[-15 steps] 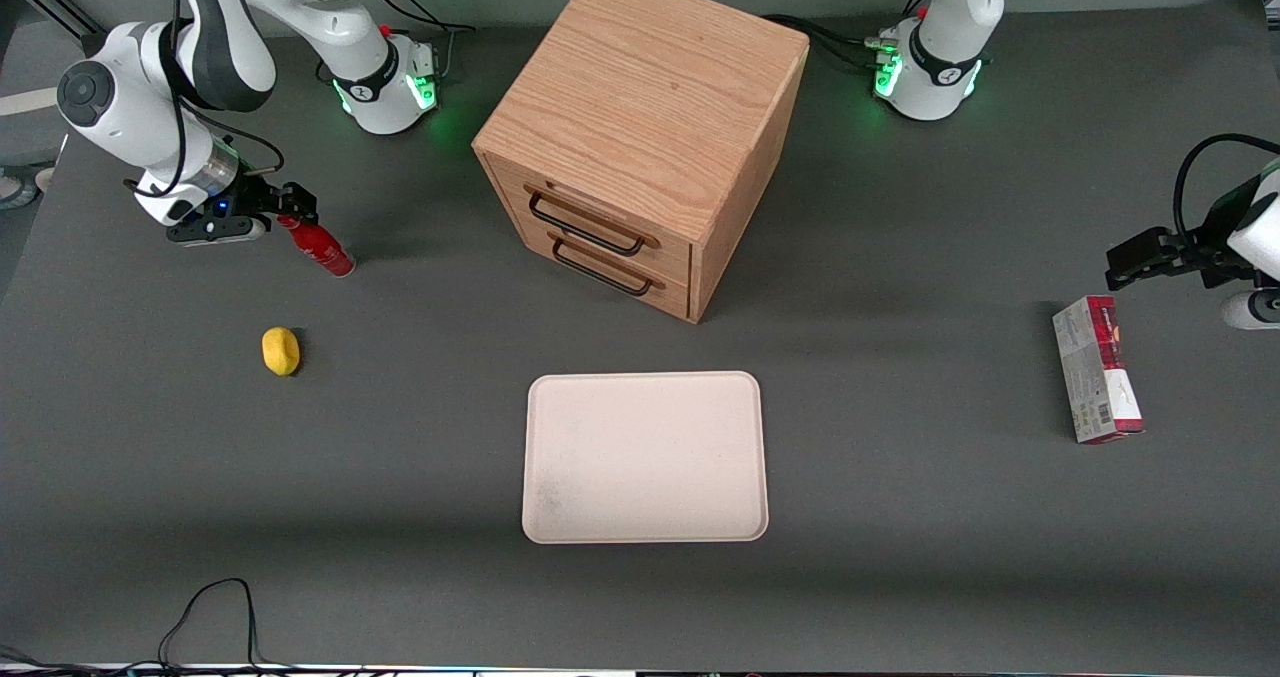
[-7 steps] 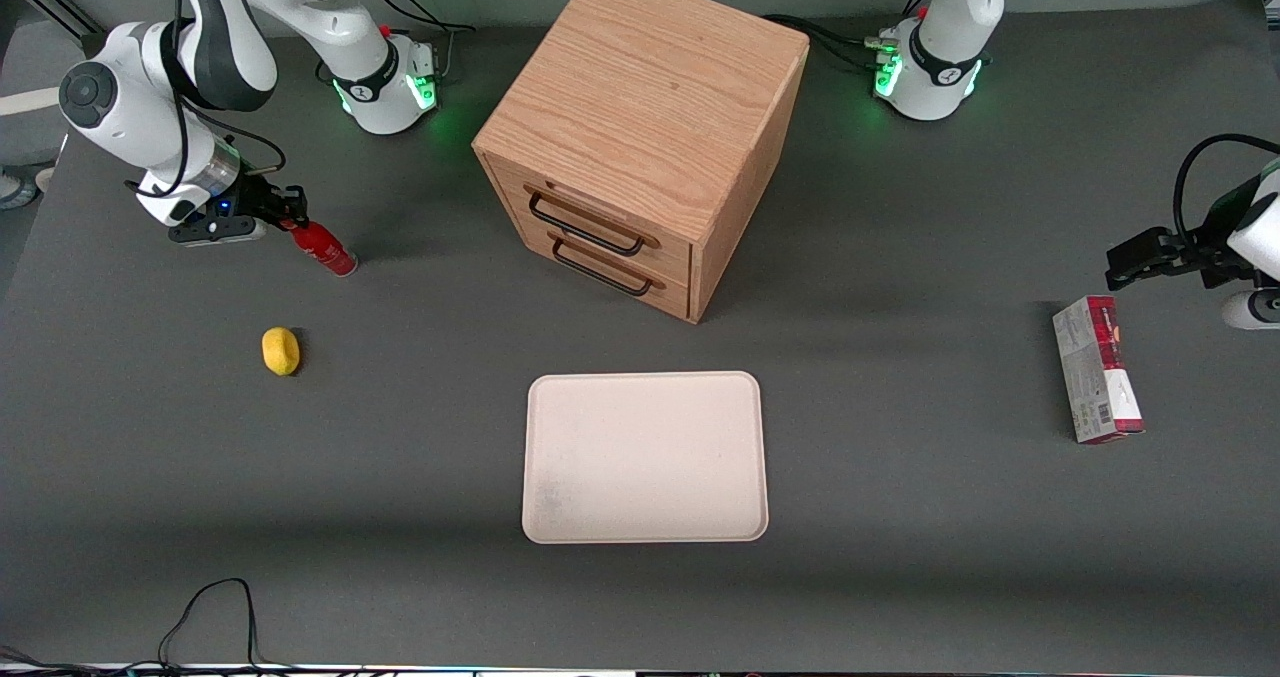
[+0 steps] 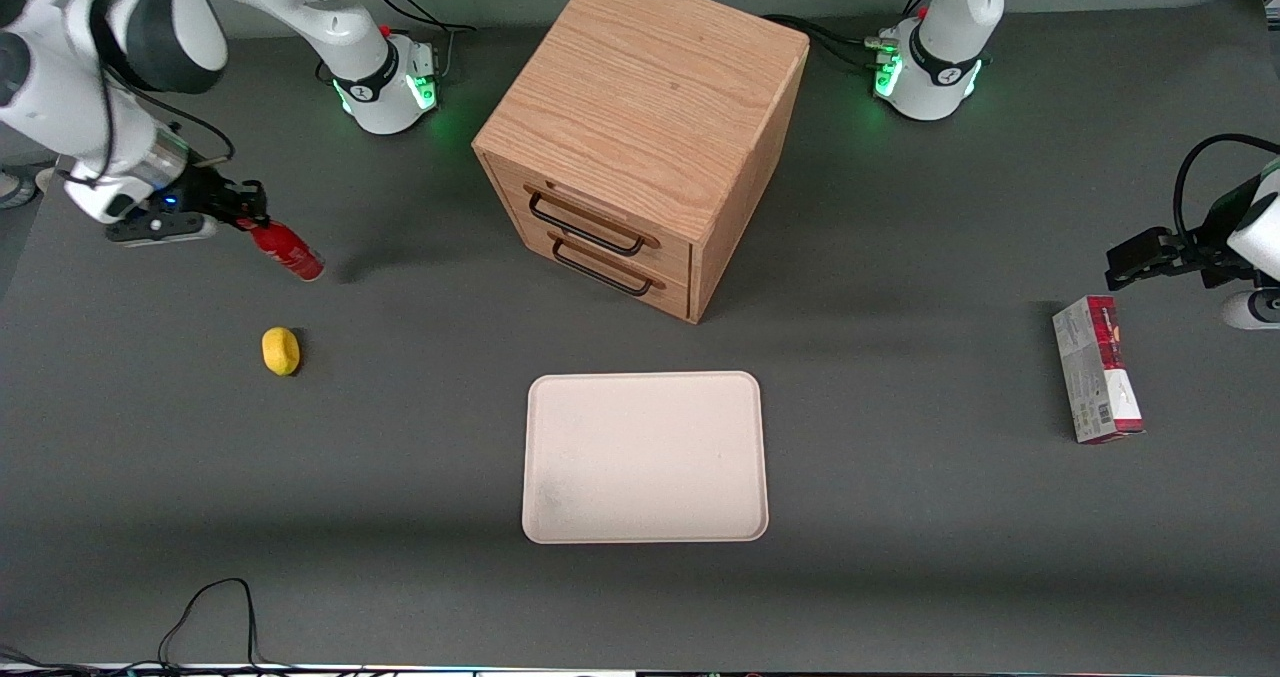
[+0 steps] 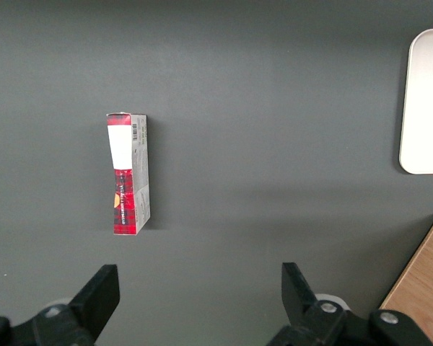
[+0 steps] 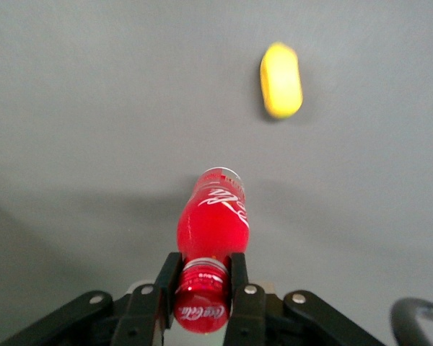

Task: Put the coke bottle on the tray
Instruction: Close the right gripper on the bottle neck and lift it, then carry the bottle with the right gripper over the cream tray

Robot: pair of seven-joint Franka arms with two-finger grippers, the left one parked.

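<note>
Pincer of the working arm hangs over the working arm's end of the counter, its two fingers pressed onto the neck of the coke bottle just below the red cap. The bottle is held upright, cap end in the pincer and base pointing straight down, and a dark shadow lies on the counter beside it; whether the base touches the counter I cannot tell. A yellow lemon lies on the counter nearer the front camera than the bottle, apart from it. Toward the counter's middle stands a wooden drawer cabinet with two dark-handled drawers. In front of those drawers, nearer the front camera, lies the cream tray, flat, with nothing on it, well apart from the bottle. At the parked arm's end of the counter lies a red-and-grey carton.
</note>
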